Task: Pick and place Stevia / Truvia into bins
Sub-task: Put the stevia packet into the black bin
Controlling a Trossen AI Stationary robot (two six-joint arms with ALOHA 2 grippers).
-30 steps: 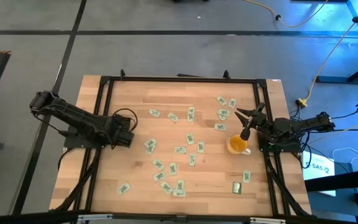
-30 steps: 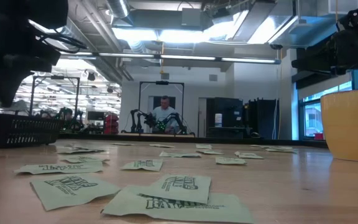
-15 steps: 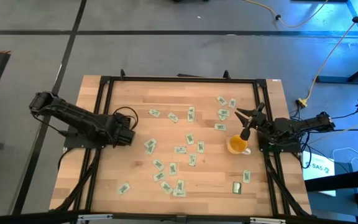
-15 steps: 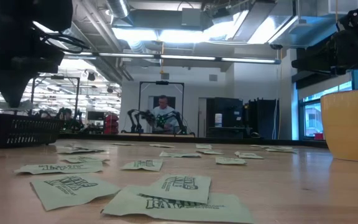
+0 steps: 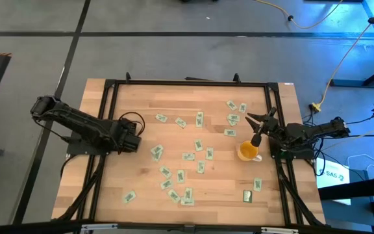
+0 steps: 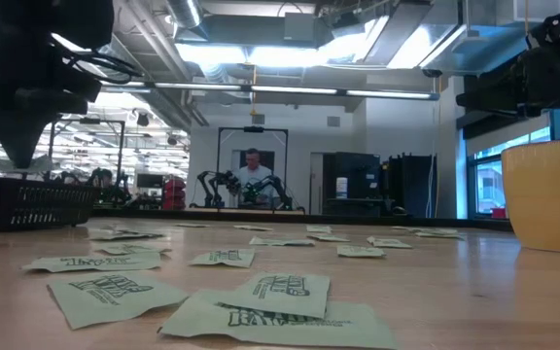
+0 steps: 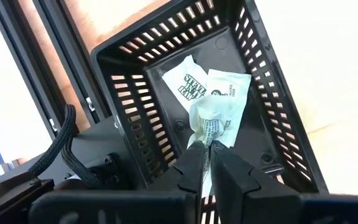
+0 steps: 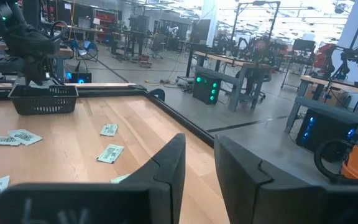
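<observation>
Left gripper (image 7: 207, 163): above the black slotted bin (image 7: 272, 93) at the table's left edge; fingers nearly together, pinching a pale sachet (image 7: 215, 118) that hangs into the bin
Bin contents: 2 more sachets (image 7: 185, 84) flat on its floor
Right gripper (image 5: 260, 121): near the table's right edge, beside a yellow cup (image 5: 247, 151); fingers parted, nothing between them
Loose sachets (image 5: 187, 156): scattered over the wooden table (image 5: 148, 97), mostly centre and right; several near the front edge
Background: a person (image 6: 254, 175) at a far bench
</observation>
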